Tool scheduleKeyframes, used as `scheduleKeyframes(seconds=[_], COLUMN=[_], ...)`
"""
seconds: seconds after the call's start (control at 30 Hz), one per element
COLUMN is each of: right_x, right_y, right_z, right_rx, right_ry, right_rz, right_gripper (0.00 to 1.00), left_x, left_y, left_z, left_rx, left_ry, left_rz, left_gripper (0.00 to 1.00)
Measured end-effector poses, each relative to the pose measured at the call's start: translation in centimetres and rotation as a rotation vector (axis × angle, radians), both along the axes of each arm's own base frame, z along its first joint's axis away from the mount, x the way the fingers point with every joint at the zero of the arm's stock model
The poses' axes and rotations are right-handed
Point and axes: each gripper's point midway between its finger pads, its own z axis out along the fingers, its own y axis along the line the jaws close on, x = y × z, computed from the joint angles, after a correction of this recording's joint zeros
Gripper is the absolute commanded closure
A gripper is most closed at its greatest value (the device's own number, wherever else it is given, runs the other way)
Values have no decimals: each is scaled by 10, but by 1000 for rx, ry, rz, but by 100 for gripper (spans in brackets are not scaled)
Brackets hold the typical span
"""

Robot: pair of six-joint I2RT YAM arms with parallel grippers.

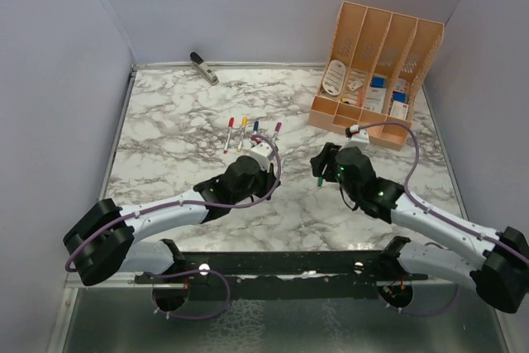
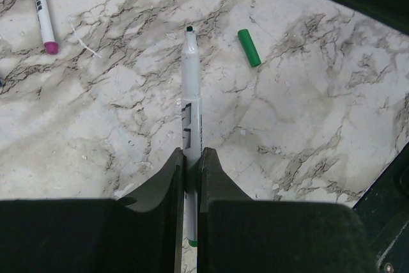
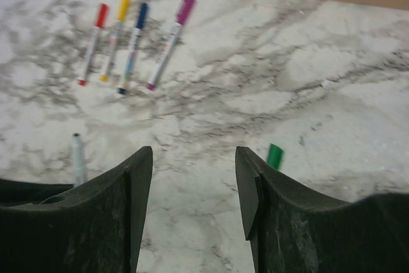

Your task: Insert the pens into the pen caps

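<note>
- organizer (image 1: 376,72): peach plastic, four upright slots at the back, low tray in front; this is the landmark
- table (image 1: 165,121): white marble pattern with grey veins, runs under the organizer and out to its left and near side
- oval item (image 1: 335,78): white, leaning in the organizer's leftmost slot
- packs (image 1: 378,88): blue and white, in the slots to the right of that; labels unreadable
- tool (image 1: 203,68): grey, stapler-like, lying at an angle well left of the organizer, by the back wall
- walls (image 1: 248,6): plain grey, behind the organizer and on both sides
</note>
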Motion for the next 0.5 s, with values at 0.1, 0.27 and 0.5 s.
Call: scheduleKeyframes(seconds=[0.1, 0.27, 0.5], right_x=[7, 0, -6], right_y=[-9, -20, -25], right_z=[-35, -89, -111], right_rx=[-132, -291, -346], right_ry=[143, 317, 381], right_rz=[-86, -133, -144], right_gripper=[45, 45, 45], left_x=[-1, -1, -2], left_y=[1, 1, 2], left_z=[-6, -7, -9], left_rx=[15, 14, 17], left_ry=[12, 17, 21], left_rz=[1, 4, 3], left_gripper=[100, 100, 100])
